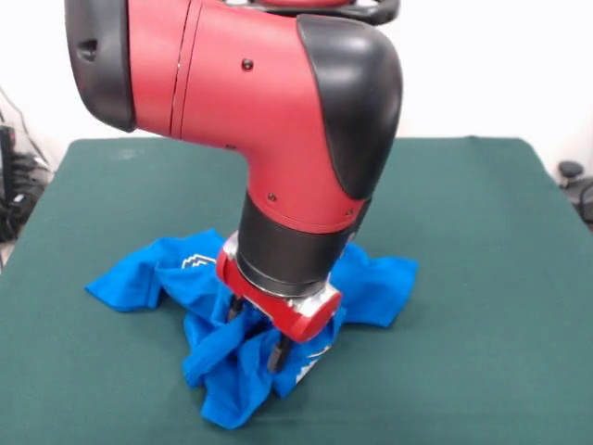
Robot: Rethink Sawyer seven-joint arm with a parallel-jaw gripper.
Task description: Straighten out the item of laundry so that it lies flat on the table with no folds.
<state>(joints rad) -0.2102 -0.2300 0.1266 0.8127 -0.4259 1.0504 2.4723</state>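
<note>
The item of laundry point(167, 273), a bright blue T-shirt, lies crumpled in a heap on the green table point(482, 278), near the front middle. A bit of white print shows at its upper left and another at its lower right. One sleeve-like flap spreads left and another right. My gripper point(255, 336) points down into the middle of the heap, under the big red and black arm. Its two dark fingers point(276, 357) are pressed into a bunched ridge of blue cloth and hold it between them. The arm hides the shirt's centre.
Green cloth stretches wide on all sides of the shirt. Cables and dark gear sit off the table's left edge point(14, 185), and a dark object lies beyond the right edge point(574, 181).
</note>
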